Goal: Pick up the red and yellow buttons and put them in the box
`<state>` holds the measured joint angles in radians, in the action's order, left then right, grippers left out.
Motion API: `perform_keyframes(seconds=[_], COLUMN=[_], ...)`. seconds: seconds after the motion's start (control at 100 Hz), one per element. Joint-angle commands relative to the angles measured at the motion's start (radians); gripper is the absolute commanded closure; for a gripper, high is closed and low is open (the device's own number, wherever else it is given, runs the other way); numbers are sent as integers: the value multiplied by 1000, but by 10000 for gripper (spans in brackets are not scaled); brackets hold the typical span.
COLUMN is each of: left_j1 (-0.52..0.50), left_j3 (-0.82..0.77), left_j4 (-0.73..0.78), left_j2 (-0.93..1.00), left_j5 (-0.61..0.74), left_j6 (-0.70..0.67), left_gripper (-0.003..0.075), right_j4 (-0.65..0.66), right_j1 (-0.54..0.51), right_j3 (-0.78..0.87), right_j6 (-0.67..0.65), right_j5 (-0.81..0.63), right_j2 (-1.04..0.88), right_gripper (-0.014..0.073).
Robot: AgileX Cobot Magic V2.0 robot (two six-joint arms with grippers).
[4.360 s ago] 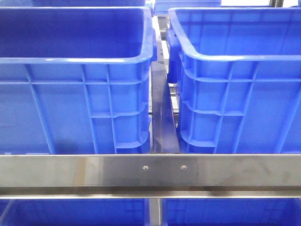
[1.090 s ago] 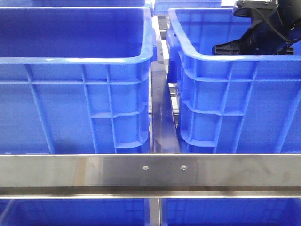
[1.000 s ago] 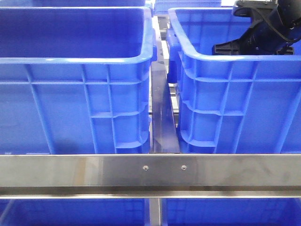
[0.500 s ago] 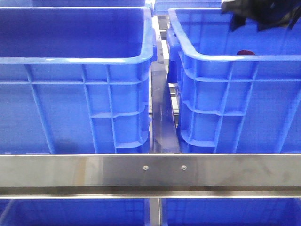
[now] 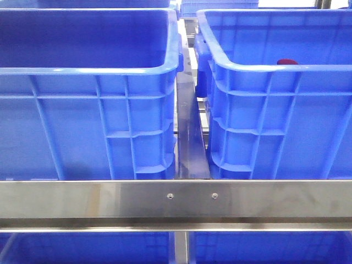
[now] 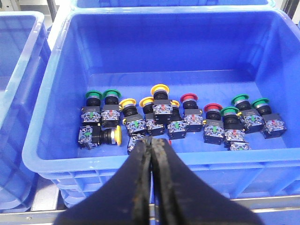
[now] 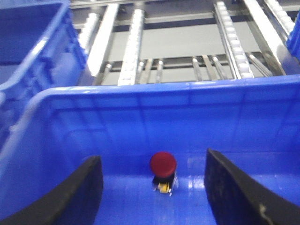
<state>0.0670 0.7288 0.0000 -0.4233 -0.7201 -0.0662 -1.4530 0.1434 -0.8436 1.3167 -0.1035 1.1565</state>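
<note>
A red button (image 7: 163,164) stands on the floor of the blue box (image 7: 140,89), apart from my right gripper (image 7: 153,161), whose open, empty fingers are on either side of it. In the front view its red cap (image 5: 286,61) peeks over the rim of the right-hand box (image 5: 264,67); neither gripper shows there. My left gripper (image 6: 152,140) is shut and empty above the near wall of another blue crate (image 6: 47,150). That crate holds several push buttons, among them yellow ones (image 6: 160,88) and red ones (image 6: 189,97).
Green-capped buttons (image 6: 93,94) lie among the red and yellow ones. A second deep blue crate (image 5: 88,70) stands left of the box, its floor hidden. A steel rail (image 5: 176,201) crosses in front. Roller tracks (image 7: 131,42) lie beyond the box.
My right arm was over the right box a second ago, then rose out of the front view. The red button's cap now shows in that box.
</note>
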Motion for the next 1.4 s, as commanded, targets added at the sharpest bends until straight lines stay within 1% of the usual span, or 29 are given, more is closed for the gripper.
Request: perform_keyframes(seconds=[0.0, 0.2, 0.39, 0.43, 0.46, 0.53, 0.58, 0.6, 0.62, 0.67, 0.72, 0.79, 0.83, 0.89, 0.96, 1.01, 1.06, 1.14, 1.16, 1.18, 1.21, 1.26, 1.32, 1.39], left_j1=[-2, -2, -2, -2, -2, -2, -2, -2, -2, -2, -2, -2, -2, -2, -2, -2, -2, -2, -2, -2, -2, -2, -2, -2], left_j3=[27, 27, 27, 27, 27, 27, 27, 27, 27, 27, 27, 27, 27, 27, 27, 27, 27, 27, 27, 27, 27, 27, 27, 27], left_j4=[0, 0, 0, 0, 0, 0, 0, 0, 0, 0, 0, 0, 0, 0, 0, 0, 0, 0, 0, 0, 0, 0, 0, 0], left_j2=[-8, -8, -8, -8, -8, -8, -8, -8, -8, -8, -8, -8, -8, -8, -8, -8, -8, -8, -8, -8, -8, -8, -10, -23], left_j5=[73, 73, 73, 73, 73, 73, 73, 73, 73, 73, 73, 73, 73, 73, 75, 75, 75, 75, 75, 75, 79, 84, 90, 105], left_j6=[-9, -9, -9, -9, -9, -9, -9, -9, -9, -9, -9, -9, -9, -9, -7, -2, -2, -2, -2, 0, 0, 0, 0, 0], left_gripper=[739, 739, 739, 739, 739, 739, 739, 739, 739, 739, 739, 739, 738, 738, 720, 673, 608, 470, 412, 383, 311, 230, 178, 172], right_j4=[11, 11, 11, 11, 11, 11, 11, 11, 11, 11, 11, 11, 10, 10, 10, 10, 10, 10, 10, 10, 10, 10, 10, 10], right_j1=[-3, -3, -3, -3, -3, -3, -3, -3, -3, -3, -3, -3, -3, -3, -3, -3, -3, -3, -3, -3, -3, -3, -3, -3], right_j3=[43, 193, 283, 294, 303, 317, 323, 323, 323, 323, 323, 323, 323, 323, 323, 323, 323, 323, 323, 323, 323, 323, 323, 323], right_j6=[8, 8, 8, 8, 8, 8, 8, 8, 8, 8, 8, 8, 8, 8, 8, 8, 8, 8, 8, 8, 8, 8, 8, 8], right_j5=[25, 43, 43, 43, 43, 40, 37, 37, 37, 37, 37, 38, 39, 40, 40, 40, 40, 40, 40, 40, 40, 40, 40, 40], right_j2=[-126, -353, -533, -563, -581, -615, -632, -637, -640, -642, -642, -642, -642, -642, -639, -638, -638, -638, -638, -638, -638, -638, -638, -638], right_gripper=[104, 106, 109, 124, 146, 235, 330, 355, 406, 481, 575, 669, 657, 662, 661, 661, 661, 661, 661, 661, 661, 661, 661, 661])
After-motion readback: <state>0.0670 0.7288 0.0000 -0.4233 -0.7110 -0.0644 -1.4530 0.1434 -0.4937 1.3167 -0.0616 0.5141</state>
